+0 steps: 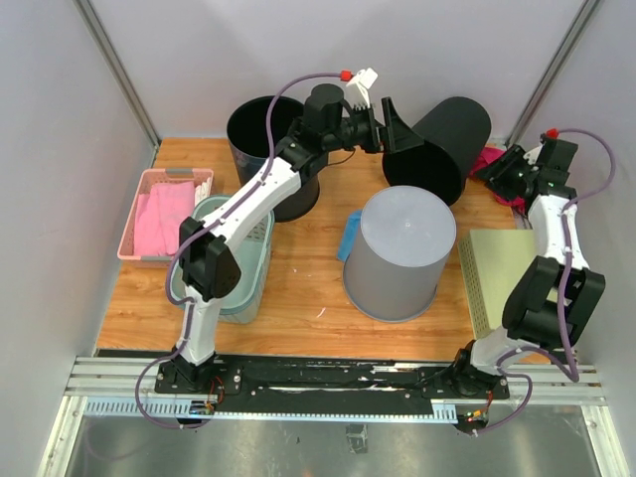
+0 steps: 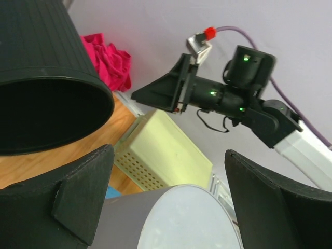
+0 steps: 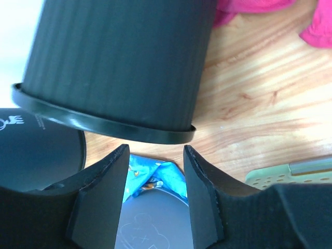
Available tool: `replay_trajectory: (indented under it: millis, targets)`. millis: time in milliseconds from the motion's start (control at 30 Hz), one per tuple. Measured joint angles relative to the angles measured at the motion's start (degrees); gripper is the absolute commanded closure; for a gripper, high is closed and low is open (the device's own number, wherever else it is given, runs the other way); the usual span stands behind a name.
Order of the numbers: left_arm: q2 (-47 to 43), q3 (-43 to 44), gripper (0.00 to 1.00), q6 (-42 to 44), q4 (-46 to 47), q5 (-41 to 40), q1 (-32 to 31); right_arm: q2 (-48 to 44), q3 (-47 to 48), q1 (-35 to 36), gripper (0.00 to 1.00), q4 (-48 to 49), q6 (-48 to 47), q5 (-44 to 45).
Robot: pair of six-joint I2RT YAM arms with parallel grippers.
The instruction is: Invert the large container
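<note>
A large grey container (image 1: 402, 253) stands upside down mid-table, base up; it also shows in the left wrist view (image 2: 176, 223) and the right wrist view (image 3: 150, 223). A black ribbed bin (image 1: 447, 144) lies tilted behind it, its mouth toward the left. My left gripper (image 1: 393, 134) is open beside that rim; in its wrist view the left gripper (image 2: 168, 155) holds nothing and the bin (image 2: 41, 67) lies outside its left finger. My right gripper (image 1: 497, 174) is at the bin's right side, and in its wrist view the right gripper (image 3: 155, 150) is open and empty below the bin (image 3: 124, 57).
A second black bin (image 1: 260, 129) stands upright at the back left. A pink basket (image 1: 164, 214) and a teal basket (image 1: 253, 263) are at the left, a yellow-green crate (image 1: 492, 273) at the right. A blue cloth (image 1: 350, 234) lies beside the grey container, a pink cloth (image 1: 487, 159) to the right of the tilted bin.
</note>
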Motion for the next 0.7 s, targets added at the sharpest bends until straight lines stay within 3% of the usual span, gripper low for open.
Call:
replay_trajectory:
  millis: [133,367,533,700]
  targets:
    - [-1.31,-0.61,0.08,1.22,-2.23,-2.97,0.0,-0.09,3.41,1.88,0.53,0.46,-1.16,-1.79]
    - [-3.02,-5.31,0.07,1.66,-4.98,-5.95,0.04,11.93,23.1,10.45,0.53,-3.65,-7.8,-5.64]
    - [-5.29,-9.49,0.07,2.14,-6.05,-6.93,0.15,17.07,28.61,13.46,0.55,-6.91,-11.47,-7.58]
    - [-8.07,-11.91,0.07,2.64,-6.21,-7.04,0.79,17.75,31.76,15.17,0.64,-11.41,-17.62,-5.77]
